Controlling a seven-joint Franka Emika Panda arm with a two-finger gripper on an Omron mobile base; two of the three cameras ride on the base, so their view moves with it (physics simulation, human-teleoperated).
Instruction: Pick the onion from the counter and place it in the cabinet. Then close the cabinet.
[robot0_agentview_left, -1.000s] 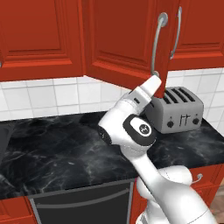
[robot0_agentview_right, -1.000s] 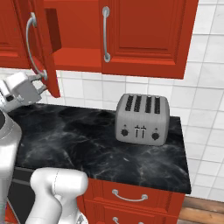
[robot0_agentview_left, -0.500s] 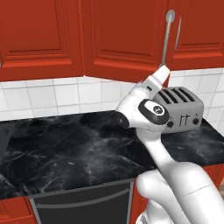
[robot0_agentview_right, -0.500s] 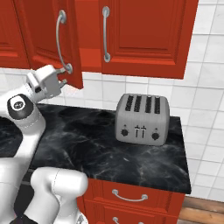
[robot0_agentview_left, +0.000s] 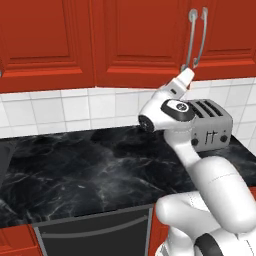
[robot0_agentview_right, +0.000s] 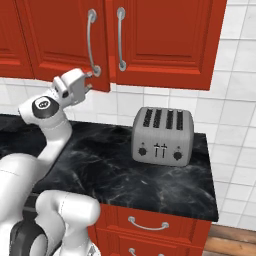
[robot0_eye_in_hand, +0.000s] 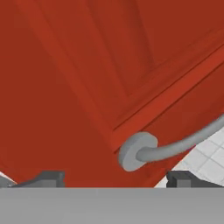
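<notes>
Closing step — cabinet (robot0_agentview_right: 150, 40) doors look nearly flush. Gripper (robot0_agentview_right: 89, 81) at left door's handle (robot0_agentview_right: 90, 42) foot, above the toaster (robot0_agentview_right: 162, 136); jaws spread, holding nothing. Press squarely — don't snag. Onion presumably inside.

Bright even rendered light, soft faint shadows, mild gloss on counter (robot0_agentview_left: 90, 170), sharp, undistorted

I'm seeing the gripper (robot0_agentview_left: 186, 75) reaching up at the cabinet's (robot0_agentview_left: 145, 45) handle (robot0_agentview_left: 190, 40); a toaster (robot0_agentview_left: 210, 122) is sitting far right on the counter (robot0_agentview_left: 85, 165).
</notes>
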